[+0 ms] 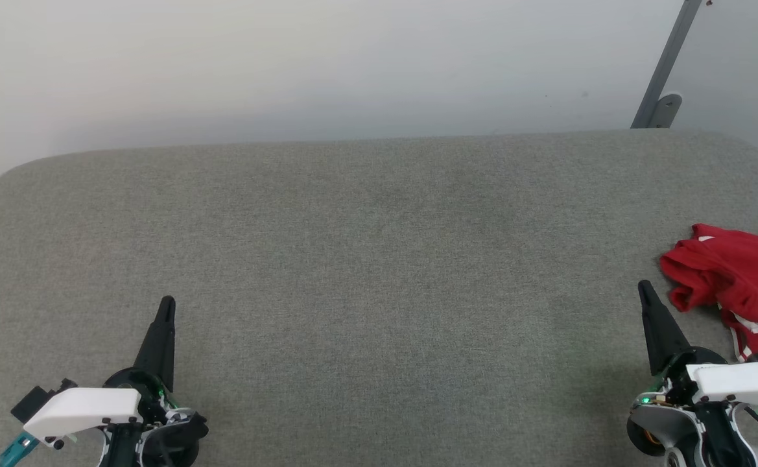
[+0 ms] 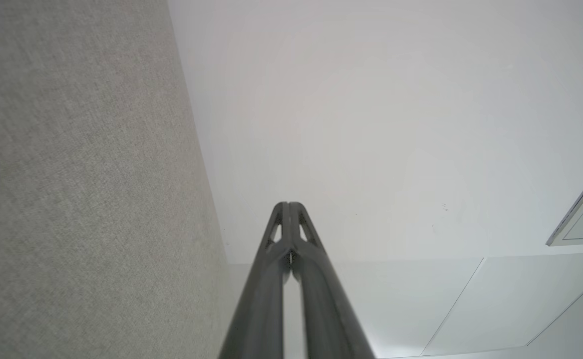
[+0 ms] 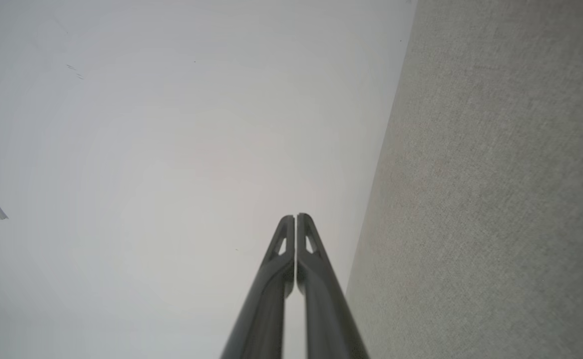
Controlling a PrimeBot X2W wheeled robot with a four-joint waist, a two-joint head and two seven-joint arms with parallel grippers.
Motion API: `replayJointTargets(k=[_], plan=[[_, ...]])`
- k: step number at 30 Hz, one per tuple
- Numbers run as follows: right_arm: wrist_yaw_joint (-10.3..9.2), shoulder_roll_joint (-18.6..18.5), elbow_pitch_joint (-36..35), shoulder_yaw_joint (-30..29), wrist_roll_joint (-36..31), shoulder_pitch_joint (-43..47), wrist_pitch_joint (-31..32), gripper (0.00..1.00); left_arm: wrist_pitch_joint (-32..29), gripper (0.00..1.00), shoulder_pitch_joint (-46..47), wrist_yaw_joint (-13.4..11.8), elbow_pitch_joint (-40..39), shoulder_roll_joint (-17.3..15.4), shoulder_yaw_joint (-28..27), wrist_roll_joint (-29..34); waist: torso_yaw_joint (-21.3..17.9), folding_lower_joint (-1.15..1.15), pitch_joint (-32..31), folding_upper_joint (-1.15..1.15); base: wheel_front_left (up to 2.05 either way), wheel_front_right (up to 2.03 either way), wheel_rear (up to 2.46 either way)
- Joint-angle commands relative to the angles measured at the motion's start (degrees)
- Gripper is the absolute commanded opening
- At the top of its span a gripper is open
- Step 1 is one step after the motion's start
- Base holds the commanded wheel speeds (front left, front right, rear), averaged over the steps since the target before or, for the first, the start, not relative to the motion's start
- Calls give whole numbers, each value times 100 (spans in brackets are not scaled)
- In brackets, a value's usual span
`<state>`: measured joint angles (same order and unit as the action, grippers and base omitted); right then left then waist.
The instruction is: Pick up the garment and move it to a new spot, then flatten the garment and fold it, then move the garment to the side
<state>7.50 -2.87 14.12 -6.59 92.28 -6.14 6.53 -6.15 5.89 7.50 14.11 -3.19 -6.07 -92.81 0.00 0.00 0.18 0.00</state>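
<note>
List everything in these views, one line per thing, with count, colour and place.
garment: one, red with white trim, crumpled, far right.
padded surface: one, grey fabric, spanning the head view's middle.
wall: one, white, behind the surface.
post: one, grey metal, slanting, upper right.
left gripper: one, dark, shut, lower left.
right gripper: one, dark, shut, lower right, beside the garment.
</note>
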Motion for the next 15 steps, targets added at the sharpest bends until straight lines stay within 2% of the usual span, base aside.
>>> replayJointTargets(k=[1,15], plan=[[-2,9,-1,0,22,-24,4,0,-33,0,72,-2,-3,16,-21,15,0,0,0,0,0,0,0],[-2,9,0,3,22,-24,5,0,-32,0,73,-2,-3,20,-29,23,0,0,0,0,0,0,0]])
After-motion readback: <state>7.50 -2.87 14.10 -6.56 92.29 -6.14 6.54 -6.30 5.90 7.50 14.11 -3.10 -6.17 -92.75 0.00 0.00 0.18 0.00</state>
